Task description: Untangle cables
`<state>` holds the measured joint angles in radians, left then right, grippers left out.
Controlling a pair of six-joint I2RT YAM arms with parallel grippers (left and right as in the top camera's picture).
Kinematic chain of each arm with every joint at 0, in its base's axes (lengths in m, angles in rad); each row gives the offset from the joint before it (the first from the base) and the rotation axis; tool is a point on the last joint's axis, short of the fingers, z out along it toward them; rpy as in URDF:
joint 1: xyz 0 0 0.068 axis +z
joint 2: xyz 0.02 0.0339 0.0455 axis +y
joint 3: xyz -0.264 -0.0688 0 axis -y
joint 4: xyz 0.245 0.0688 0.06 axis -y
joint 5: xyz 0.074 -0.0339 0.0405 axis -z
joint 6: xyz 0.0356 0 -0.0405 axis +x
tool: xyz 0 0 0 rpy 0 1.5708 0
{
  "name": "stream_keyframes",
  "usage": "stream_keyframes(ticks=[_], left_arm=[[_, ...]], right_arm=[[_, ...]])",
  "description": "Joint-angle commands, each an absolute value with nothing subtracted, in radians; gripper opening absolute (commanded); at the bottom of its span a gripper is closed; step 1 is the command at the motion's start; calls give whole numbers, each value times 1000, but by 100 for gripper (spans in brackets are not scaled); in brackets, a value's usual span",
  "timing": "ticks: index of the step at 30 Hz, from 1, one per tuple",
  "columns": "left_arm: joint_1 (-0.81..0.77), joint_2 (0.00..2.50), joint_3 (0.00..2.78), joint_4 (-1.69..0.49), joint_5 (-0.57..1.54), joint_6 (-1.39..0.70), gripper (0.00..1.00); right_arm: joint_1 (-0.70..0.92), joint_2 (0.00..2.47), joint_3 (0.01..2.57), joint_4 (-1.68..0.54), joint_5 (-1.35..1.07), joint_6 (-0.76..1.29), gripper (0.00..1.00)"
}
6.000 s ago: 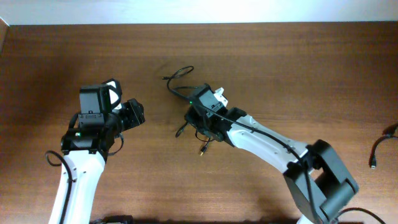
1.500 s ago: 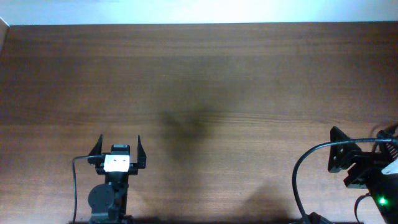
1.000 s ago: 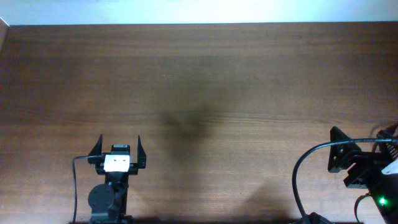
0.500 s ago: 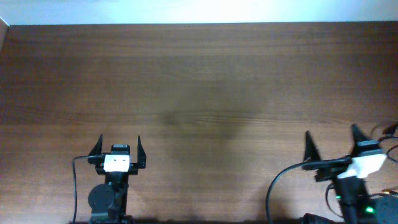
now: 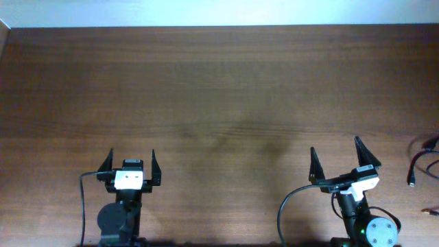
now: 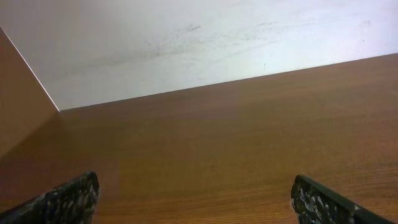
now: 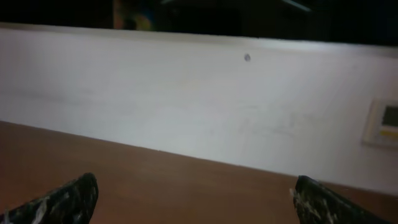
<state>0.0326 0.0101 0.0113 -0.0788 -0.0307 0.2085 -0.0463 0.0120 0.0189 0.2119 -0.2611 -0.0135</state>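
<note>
Thin black cables [image 5: 413, 168] lie at the table's far right edge in the overhead view, partly cut off by the frame, and one small plug [image 5: 410, 182] shows at an end. My left gripper [image 5: 129, 160] rests at the near edge on the left, open and holding nothing. My right gripper [image 5: 338, 158] sits at the near edge on the right, open and holding nothing, a hand's width left of the cables. In the left wrist view the left gripper [image 6: 193, 202] frames bare wood and white wall. The right gripper [image 7: 193, 199] in its own view frames wood and wall. Neither wrist view shows the cables.
The brown wooden table [image 5: 219, 89] spans the overhead view, with a white wall [image 6: 186, 43] behind its far edge. A thicker black arm wire [image 5: 282, 209] loops beside the right arm's base. A small connector [image 5: 430, 213] lies near the right corner.
Six seconds ago the right arm worked cables at mid-table; now both arms sit back at the near edge. In the last second the right gripper swung left and faced forward, uncovering the cables at the right edge.
</note>
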Motion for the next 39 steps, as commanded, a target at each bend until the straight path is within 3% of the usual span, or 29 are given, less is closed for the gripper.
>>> stream_keyframes(ticks=[1, 7, 9, 15, 39], left_arm=[[29, 5, 9, -84, -30, 196, 99], [29, 5, 9, -84, -30, 196, 99], [29, 5, 9, -84, -30, 196, 99], [29, 5, 9, -84, -30, 196, 99], [29, 5, 9, -84, -30, 196, 99]], right_arm=[[-25, 4, 6, 212, -89, 97, 99], [-25, 4, 6, 10, -33, 122, 99], [-25, 4, 6, -84, -9, 215, 99], [-25, 4, 6, -83, -6, 127, 99], [-25, 4, 6, -81, -3, 128, 99]])
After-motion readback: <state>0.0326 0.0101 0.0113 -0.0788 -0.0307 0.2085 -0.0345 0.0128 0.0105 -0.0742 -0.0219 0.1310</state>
